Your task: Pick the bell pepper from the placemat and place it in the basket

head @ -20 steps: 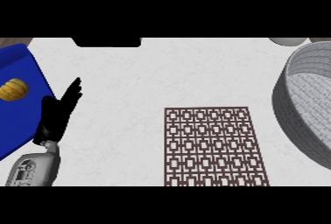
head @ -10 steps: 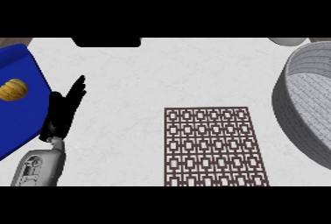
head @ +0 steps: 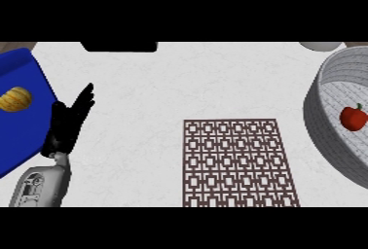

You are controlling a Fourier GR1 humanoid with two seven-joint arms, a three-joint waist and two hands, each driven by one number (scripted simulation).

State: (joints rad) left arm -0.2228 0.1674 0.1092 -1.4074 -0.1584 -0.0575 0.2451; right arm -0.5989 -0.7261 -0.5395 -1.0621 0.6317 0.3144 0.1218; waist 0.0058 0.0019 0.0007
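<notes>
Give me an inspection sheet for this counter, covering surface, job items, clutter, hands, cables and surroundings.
Surface: pale counter.
Job's things: red bell pepper lies inside the grey basket at right; brown patterned placemat bare.
Clutter: yellow-orange item on a blue board at left.
Hands: left hand open, fingers up, resting at left; right hand not in view.
Cables: nothing seen.
Surroundings: dark object at far edge.

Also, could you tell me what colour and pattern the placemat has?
The placemat is dark brown with a white lattice pattern, seen in the head view.
</notes>
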